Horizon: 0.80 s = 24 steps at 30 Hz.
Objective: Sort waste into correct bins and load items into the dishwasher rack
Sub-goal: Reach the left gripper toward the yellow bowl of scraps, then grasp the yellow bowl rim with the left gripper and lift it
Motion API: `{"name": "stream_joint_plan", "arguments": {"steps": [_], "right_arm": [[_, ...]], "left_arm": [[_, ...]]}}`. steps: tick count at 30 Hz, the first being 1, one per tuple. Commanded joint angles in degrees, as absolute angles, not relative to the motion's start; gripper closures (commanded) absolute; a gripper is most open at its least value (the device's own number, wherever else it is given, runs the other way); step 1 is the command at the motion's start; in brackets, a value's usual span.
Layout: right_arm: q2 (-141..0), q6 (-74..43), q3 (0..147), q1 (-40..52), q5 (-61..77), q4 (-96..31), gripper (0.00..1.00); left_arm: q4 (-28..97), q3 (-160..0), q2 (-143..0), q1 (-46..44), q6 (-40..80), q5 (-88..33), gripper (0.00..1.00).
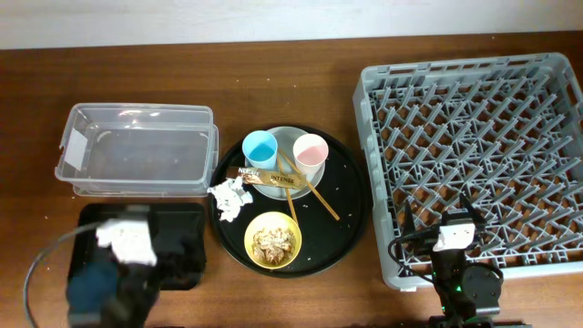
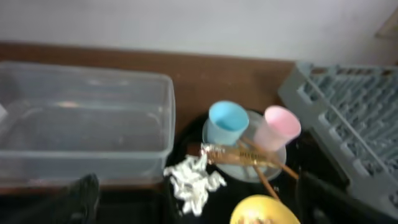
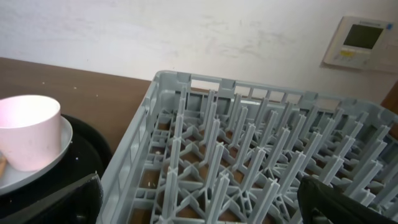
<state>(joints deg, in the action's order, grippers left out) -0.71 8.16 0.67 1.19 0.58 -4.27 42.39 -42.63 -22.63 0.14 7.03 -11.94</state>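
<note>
The round black tray holds a blue cup and a pink cup on a pale plate. A brown-and-gold wrapper and wooden chopsticks lie across the plate. A crumpled white napkin lies at the tray's left. A yellow bowl holds beige food scraps. The clear tub is at back left, the flat black tray in front of it. The grey rack is on the right. My left gripper is open and empty over the flat tray, short of the napkin. My right gripper is open and empty over the rack's front left corner.
The large round black tray sits between the tub and the rack. A dark cable loops at the front left by my left arm. A wall with a thermostat panel stands behind the table.
</note>
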Motion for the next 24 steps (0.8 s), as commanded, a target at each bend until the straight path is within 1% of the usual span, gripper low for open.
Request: {"name": "stream_joint_plan", "arguments": {"steps": [1, 2, 3, 4, 5, 6, 7, 8, 11, 12, 15, 16, 18, 19, 22, 24], "right_arm": [[-0.36, 8.34, 0.32, 0.99, 0.89, -4.47, 0.02], [-0.36, 8.34, 0.32, 0.99, 0.89, -4.47, 0.02], [-0.36, 8.34, 0.32, 0.99, 0.89, -4.47, 0.02], [-0.36, 8.34, 0.32, 0.99, 0.89, -4.47, 0.02], [-0.36, 8.34, 0.32, 0.99, 0.89, -4.47, 0.02], [-0.36, 8.34, 0.32, 0.99, 0.89, -4.47, 0.02], [-0.36, 8.34, 0.32, 0.99, 0.89, -4.47, 0.02], [-0.36, 8.34, 0.32, 0.99, 0.89, -4.47, 0.02], [-0.36, 8.34, 0.32, 0.99, 0.89, -4.47, 0.02], [-0.36, 8.34, 0.32, 0.99, 0.89, -4.47, 0.02], [-0.36, 8.34, 0.32, 0.99, 0.89, -4.47, 0.02], [-0.36, 8.34, 0.32, 0.99, 0.89, -4.47, 0.02], [-0.36, 8.34, 0.32, 0.99, 0.89, -4.47, 0.02], [-0.36, 8.34, 0.32, 0.99, 0.89, -4.47, 0.02], [-0.36, 8.34, 0.32, 0.99, 0.89, -4.47, 0.02], [-0.36, 8.34, 0.32, 0.99, 0.89, -4.47, 0.02]], "left_arm": [[54.28, -55.16, -41.39, 0.38, 7.73, -18.33, 0.01], [55.77, -56.9, -44.73, 0.38, 7.7, -19.84, 0.01], [54.19, -57.84, -50.04, 0.38, 7.73, -21.45, 0.01], [53.95, -57.84, -53.74, 0.38, 7.66, -25.67, 0.01], [53.95, -57.84, -55.64, 0.34, 7.64, -27.0, 0.07], [54.15, -57.84, -58.48, -0.69, 7.73, -24.12, 0.4], [54.81, -57.84, -60.12, -2.5, 8.4, -21.1, 0.57], [55.13, -57.82, -61.19, -5.96, 10.83, -16.03, 0.6], [54.96, -57.8, -62.04, -16.12, 20.6, -4.73, 0.59], [54.98, -57.8, -62.11, -20.05, 25.15, -1.52, 0.62], [53.82, -57.8, -63.92, -32.84, 32.27, 0.05, 0.62], [51.09, -57.8, -66.92, -38.44, 34.87, 0.12, 0.62], [45.69, -57.8, -74.35, -46.06, 38.41, 3.51, 0.63], [42.65, -57.8, -80.95, -49.45, 38.41, 4.34, 0.63], [39.7, -57.8, -91.11, -50.85, 38.39, 4.32, 0.65], [38.22, -57.8, -93.71, -50.87, 38.39, 4.34, 0.71]]}}
